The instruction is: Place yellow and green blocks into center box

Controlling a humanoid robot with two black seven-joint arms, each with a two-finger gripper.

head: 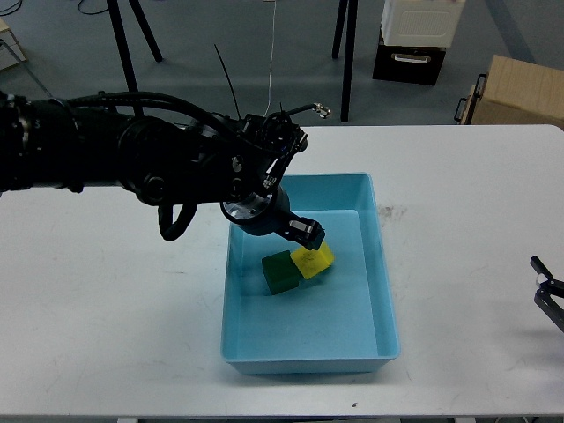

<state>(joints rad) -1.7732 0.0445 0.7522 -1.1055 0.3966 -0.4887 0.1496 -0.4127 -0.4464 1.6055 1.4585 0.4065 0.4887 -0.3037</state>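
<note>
The light blue box (384, 291) sits in the middle of the white table. A green block (281, 271) rests on its floor. A yellow block (315, 261) is tilted, to the right of it. My left gripper (306, 234) hangs inside the box just above the yellow block. Its dark fingers cannot be told apart, and I cannot tell whether they still touch the block. My right gripper (547, 286) is at the far right edge of the table, fingers spread and empty.
The white table (115, 300) spreads wide on both sides of the box. My bulky left arm (132, 167) with its cables covers the table to the left of the box. Stand legs, a cardboard box (520, 88) and a cabinet stand on the floor behind.
</note>
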